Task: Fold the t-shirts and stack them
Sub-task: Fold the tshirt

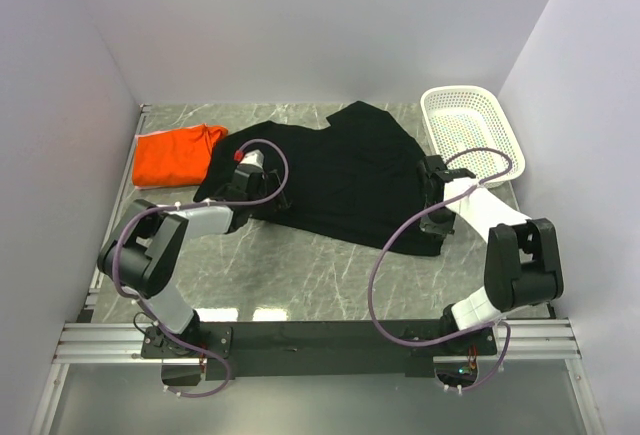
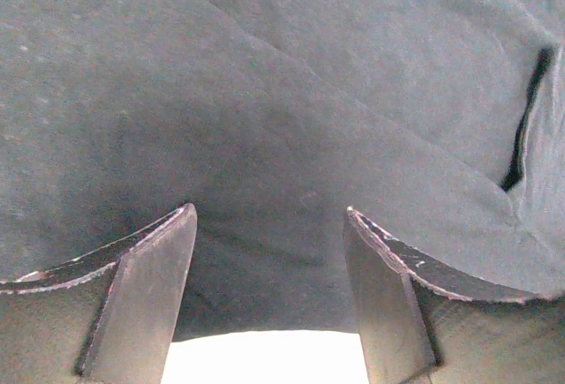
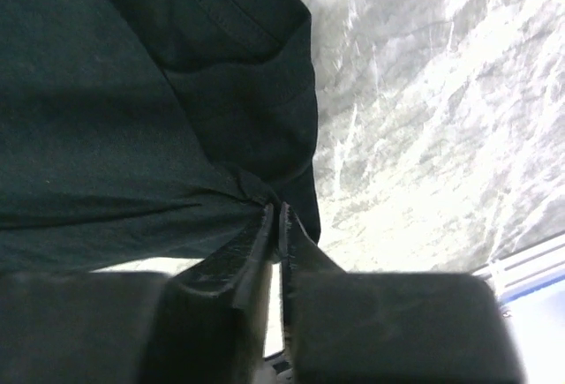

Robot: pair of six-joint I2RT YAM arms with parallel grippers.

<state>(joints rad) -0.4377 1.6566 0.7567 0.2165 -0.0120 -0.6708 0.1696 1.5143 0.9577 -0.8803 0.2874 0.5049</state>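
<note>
I see a grey marbled tabletop [image 1: 300,265] closed in by plain pale walls [image 1: 300,25]. The black t-shirt [image 1: 350,175] lies spread and creased across its middle. The orange t-shirt [image 1: 175,155] sits folded just off the black one's left side, and the white mesh basket [image 1: 460,92] is off its far right corner. My left pincer [image 2: 269,212] stands apart over the black t-shirt's left edge. My right pincer [image 3: 275,207] is clamped on a fold at its right hem.
</note>
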